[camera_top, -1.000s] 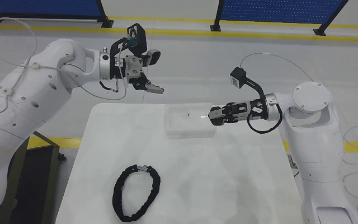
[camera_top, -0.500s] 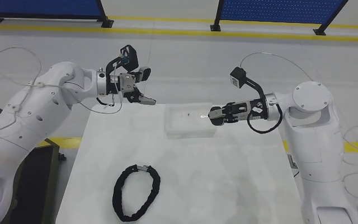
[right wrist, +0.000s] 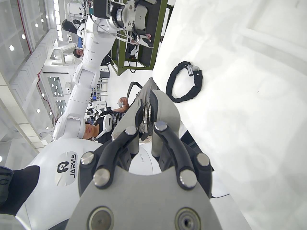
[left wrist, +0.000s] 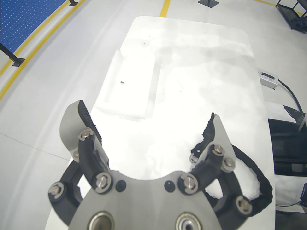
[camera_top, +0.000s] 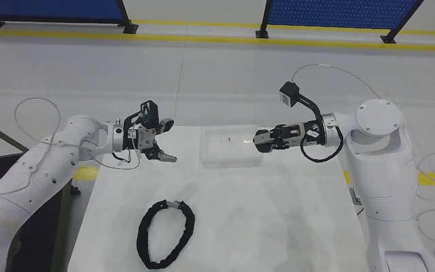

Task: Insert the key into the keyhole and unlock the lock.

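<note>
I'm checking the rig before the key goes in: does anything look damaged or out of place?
The black pads on the left gripper look ragged and torn along their edges, which could weaken its grip. The chain lock lies in a tidy loop on the table; nothing else stands out.

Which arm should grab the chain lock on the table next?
Left. The left claw is open and empty, and it hangs nearer the chain lock. The right claw is shut on what looks like the key, over the white tray, farther from the lock.
</note>
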`<action>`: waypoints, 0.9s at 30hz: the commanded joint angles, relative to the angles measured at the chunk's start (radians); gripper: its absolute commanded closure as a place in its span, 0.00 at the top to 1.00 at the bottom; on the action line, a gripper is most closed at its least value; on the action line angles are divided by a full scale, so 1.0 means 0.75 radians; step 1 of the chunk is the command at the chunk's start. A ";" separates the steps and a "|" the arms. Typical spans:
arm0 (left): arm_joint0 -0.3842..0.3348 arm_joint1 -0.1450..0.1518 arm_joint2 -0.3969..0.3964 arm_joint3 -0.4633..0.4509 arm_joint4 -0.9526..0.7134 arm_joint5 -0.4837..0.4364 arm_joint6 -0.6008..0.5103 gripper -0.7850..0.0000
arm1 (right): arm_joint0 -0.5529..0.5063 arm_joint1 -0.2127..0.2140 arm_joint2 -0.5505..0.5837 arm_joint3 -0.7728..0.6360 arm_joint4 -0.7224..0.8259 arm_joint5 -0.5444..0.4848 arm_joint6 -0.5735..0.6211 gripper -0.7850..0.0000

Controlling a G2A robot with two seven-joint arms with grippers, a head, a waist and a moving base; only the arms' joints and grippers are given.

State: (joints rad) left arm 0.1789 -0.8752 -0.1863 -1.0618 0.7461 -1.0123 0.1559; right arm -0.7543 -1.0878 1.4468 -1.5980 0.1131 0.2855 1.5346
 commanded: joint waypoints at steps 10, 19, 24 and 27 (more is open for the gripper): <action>0.119 0.095 0.022 -0.115 0.127 0.000 -0.020 1.00 | 0.000 0.000 0.000 0.000 0.000 0.000 0.000 0.00; 0.126 0.099 0.022 -0.120 0.129 0.000 -0.033 1.00 | 0.000 0.000 0.000 0.000 0.000 0.000 0.000 0.00; 0.126 0.099 0.022 -0.120 0.129 0.000 -0.033 1.00 | 0.000 0.000 0.000 0.000 0.000 0.000 0.000 0.00; 0.126 0.099 0.022 -0.120 0.129 0.000 -0.033 1.00 | 0.000 0.000 0.000 0.000 0.000 0.000 0.000 0.00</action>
State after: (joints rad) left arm 0.2735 -0.8011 -0.1700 -1.1520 0.8432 -1.0123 0.1312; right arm -0.7543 -1.0878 1.4468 -1.5980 0.1131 0.2855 1.5346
